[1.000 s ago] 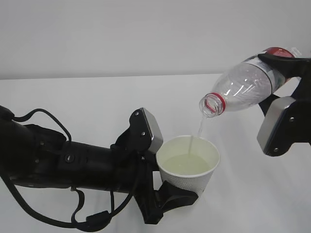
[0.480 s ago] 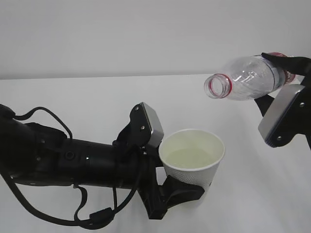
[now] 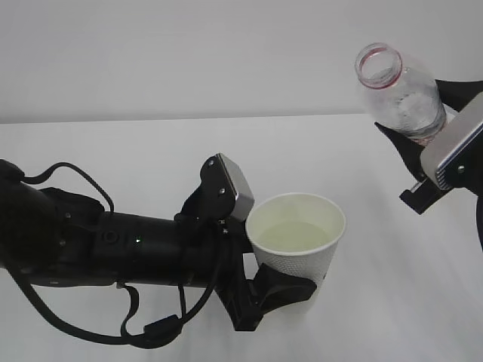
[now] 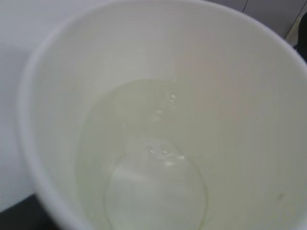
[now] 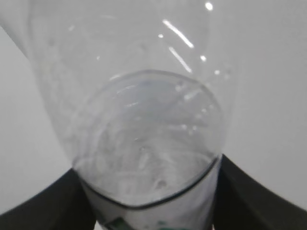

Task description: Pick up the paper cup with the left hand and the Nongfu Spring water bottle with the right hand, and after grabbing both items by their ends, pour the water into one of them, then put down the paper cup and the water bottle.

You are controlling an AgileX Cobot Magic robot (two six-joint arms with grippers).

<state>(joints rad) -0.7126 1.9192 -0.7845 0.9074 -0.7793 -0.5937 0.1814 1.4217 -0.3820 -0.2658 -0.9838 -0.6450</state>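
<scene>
Nearest the camera, the left hand [image 3: 283, 290] clamps the cup [image 3: 296, 240] low on its wall, its fingers pressed against the paper; the cup stands upright, mouth up, held near the surface [image 3: 362, 317], though whether its base touches cannot be told. Water [image 4: 144, 163] lies in its bottom. Farther back and up to the right, the right hand [image 3: 423, 154] pinches the bottle [image 3: 398, 94] by its lower end; its long axis is clearly tilted, neck leaning well to the left, open mouth pointing up and well apart from the cup. Some water sits in its base. Pouring looks finished, so the step in hand is putting down: each arm should lower level and let go only once its item rests.
</scene>
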